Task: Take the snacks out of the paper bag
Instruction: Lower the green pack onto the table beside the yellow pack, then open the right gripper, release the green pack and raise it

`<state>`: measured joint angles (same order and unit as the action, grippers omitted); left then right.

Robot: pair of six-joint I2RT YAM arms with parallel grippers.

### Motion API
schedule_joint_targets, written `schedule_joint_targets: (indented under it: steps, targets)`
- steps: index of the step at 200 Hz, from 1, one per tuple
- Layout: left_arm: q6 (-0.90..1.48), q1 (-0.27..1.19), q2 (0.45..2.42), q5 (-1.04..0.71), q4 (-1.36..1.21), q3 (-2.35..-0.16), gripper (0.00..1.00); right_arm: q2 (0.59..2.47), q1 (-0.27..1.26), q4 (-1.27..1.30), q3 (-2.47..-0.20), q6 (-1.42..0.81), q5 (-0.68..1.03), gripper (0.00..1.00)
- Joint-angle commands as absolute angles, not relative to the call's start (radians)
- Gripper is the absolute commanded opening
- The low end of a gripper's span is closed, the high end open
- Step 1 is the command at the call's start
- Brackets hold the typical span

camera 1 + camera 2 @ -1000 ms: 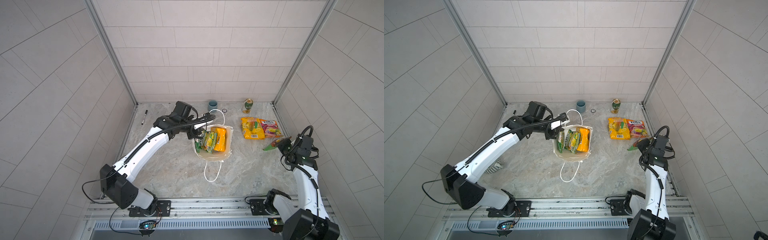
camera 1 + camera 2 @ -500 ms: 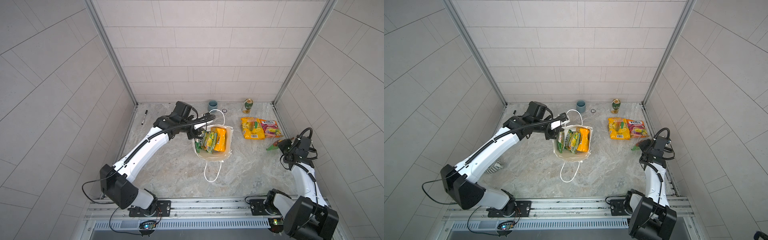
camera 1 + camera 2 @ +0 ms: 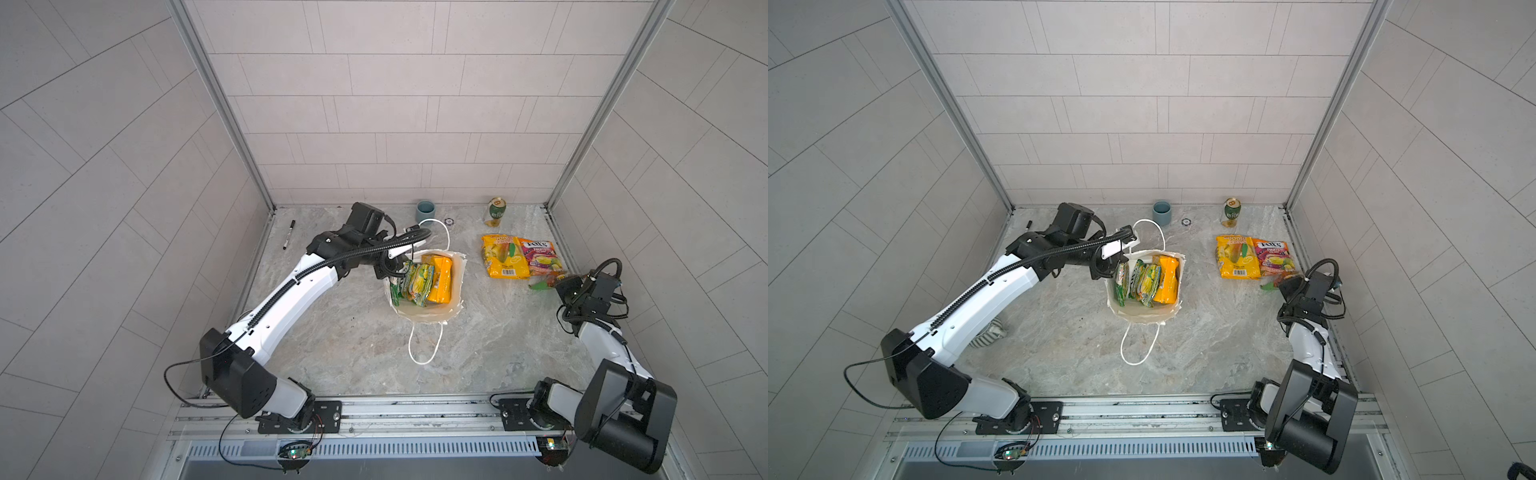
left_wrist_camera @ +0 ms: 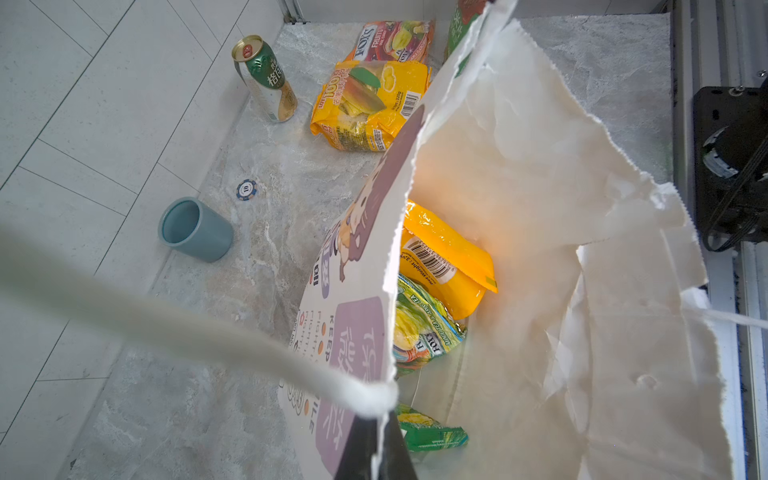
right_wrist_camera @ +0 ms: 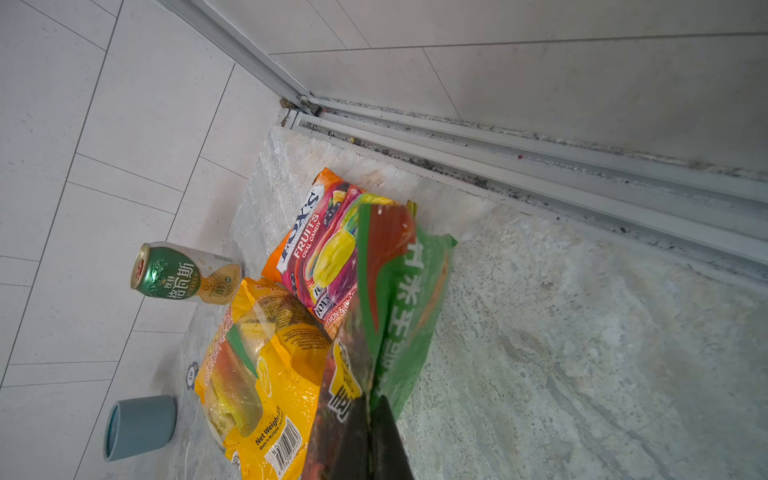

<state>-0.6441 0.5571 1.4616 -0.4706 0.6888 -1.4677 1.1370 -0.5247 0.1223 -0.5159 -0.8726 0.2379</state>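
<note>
Wrist views reveal grips: left pincer clamps paper bag rim, right pincer a green packet near the can.

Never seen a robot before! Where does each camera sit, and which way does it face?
Top views: high above the front rail, looking down on the table; both arms show.
Left wrist: on the left arm, looking into the paper bag; the left gripper tips show, pinching its rim.
Right wrist: on the right arm, facing the back corner; right gripper tips show, pinching a green packet.
Shared: both wrist views catch the drink can and blue cup.
</note>
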Motion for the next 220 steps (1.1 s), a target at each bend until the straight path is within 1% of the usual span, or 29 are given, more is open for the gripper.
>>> schedule_joint_targets:
  steps: [1, 34, 49, 96, 128, 157, 203, 212, 220]
  targets:
    - [-0.642, 0.57, 1.453, -0.512, 0.685, -1.497, 0.0, 1.134, -0.53, 0.164, -0.496, -0.892, 0.239, 0.01]
    - [-0.64, 0.569, 1.454, -0.511, 0.686, -1.497, 0.0, 1.068, -0.53, 0.105, -0.474, -0.874, 0.188, 0.16]
    - [-0.64, 0.569, 1.456, -0.511, 0.685, -1.497, 0.0, 1.028, -0.529, 0.066, -0.466, -0.865, 0.156, 0.2]
    - [-0.637, 0.569, 1.46, -0.517, 0.686, -1.499, 0.0, 0.938, -0.529, -0.039, -0.426, -0.881, 0.145, 0.3]
    - [-0.635, 0.569, 1.461, -0.515, 0.685, -1.499, 0.0, 0.901, -0.528, -0.093, -0.417, -0.892, 0.171, 0.37]
    - [-0.636, 0.569, 1.462, -0.517, 0.685, -1.499, 0.0, 0.9, -0.529, -0.116, -0.419, -0.89, 0.181, 0.4]
    - [-0.632, 0.57, 1.462, -0.512, 0.686, -1.499, 0.0, 0.898, -0.528, -0.309, -0.545, -0.868, 0.192, 0.5]
    - [-0.632, 0.569, 1.461, -0.513, 0.686, -1.499, 0.0, 0.896, -0.527, -0.354, -0.581, -0.863, 0.192, 0.55]
    - [-0.632, 0.569, 1.463, -0.513, 0.685, -1.499, 0.0, 0.893, -0.527, -0.391, -0.609, -0.858, 0.187, 0.58]
